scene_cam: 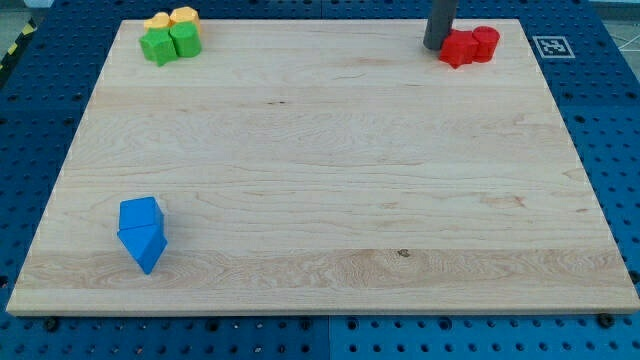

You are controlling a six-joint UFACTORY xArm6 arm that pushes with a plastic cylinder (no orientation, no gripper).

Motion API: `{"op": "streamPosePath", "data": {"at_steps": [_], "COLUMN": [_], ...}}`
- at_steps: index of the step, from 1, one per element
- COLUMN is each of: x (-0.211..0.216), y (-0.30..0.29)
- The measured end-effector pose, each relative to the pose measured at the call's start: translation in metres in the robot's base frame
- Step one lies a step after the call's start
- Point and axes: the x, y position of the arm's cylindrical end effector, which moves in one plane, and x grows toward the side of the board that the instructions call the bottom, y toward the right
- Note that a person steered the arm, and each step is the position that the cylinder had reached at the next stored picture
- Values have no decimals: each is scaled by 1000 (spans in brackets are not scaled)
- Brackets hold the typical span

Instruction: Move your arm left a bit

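Observation:
My tip (434, 46) is at the view's top right, on the wooden board (320, 190), touching or just left of two red blocks: a star-like one (458, 48) and a cylinder (485, 43) to its right. At the top left sit a yellow heart-like block (157, 22), a yellow hexagon-like block (185, 16), a green star-like block (158, 46) and a green cylinder-like block (186, 39), packed together. At the bottom left a blue cube (140, 214) sits against a blue triangular block (143, 245).
The board lies on a blue perforated table (610, 120). A black-and-white marker tag (549, 45) is off the board's top right corner. The board's top edge is close behind my tip.

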Motion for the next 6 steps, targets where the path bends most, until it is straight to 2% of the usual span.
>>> {"op": "streamPosePath", "data": {"at_steps": [2,6], "x": [0,20], "y": [13,-70]}}
